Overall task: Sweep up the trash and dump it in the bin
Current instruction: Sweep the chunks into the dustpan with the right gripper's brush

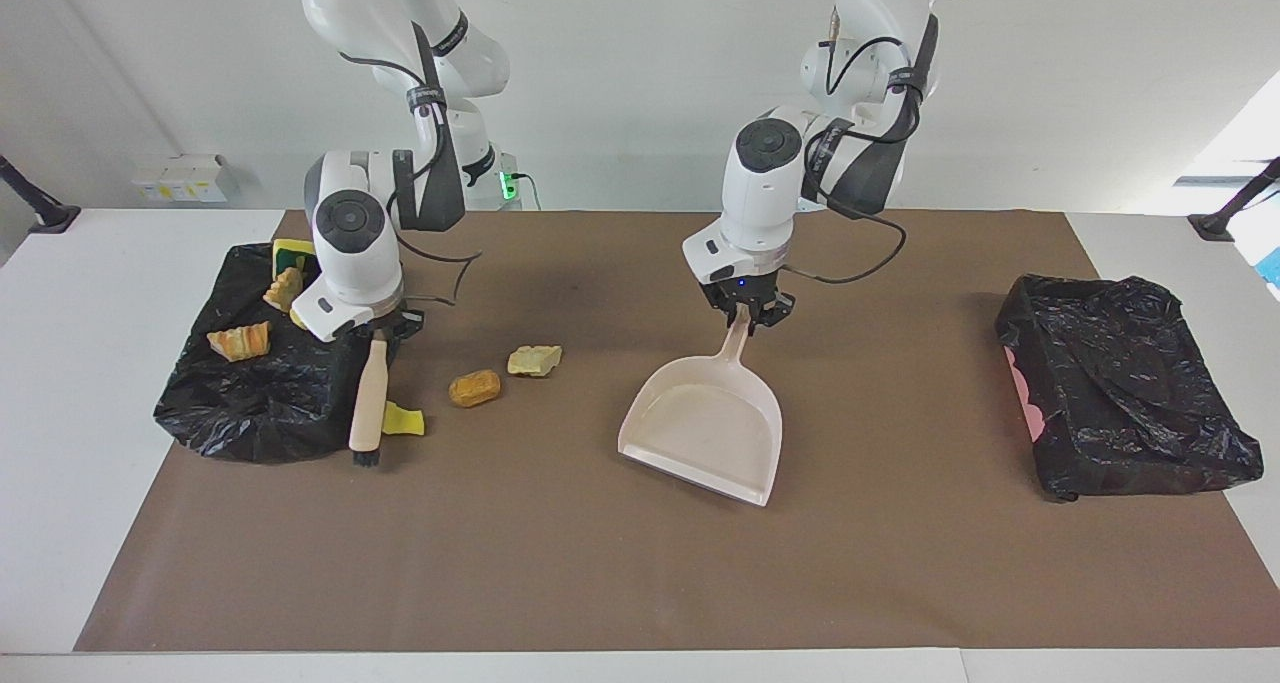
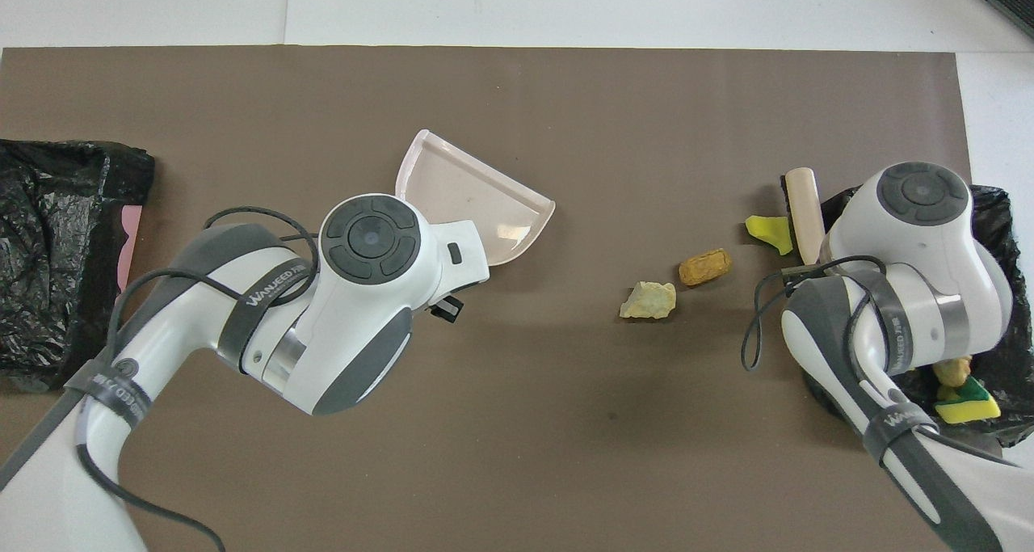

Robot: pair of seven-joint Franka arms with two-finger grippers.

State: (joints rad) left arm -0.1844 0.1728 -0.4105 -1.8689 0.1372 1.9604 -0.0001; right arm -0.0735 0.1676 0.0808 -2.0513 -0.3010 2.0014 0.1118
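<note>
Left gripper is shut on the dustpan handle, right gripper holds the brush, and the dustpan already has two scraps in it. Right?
Not quite. The facing view shows the dustpan empty; the orange chunk and pale chunk lie on the mat between it and the brush. The left gripper does grip its handle, and the right gripper the brush.

White arms (image 1: 760,193), grey joints, black cables.

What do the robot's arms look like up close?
Both arms are glossy white with rounded joints and dark grey round caps. Black cables loop along them, tied on with dark straps, and grey bands carry white lettering. The left gripper is small and black with a tiny blue light above it. The right gripper is black too.
</note>
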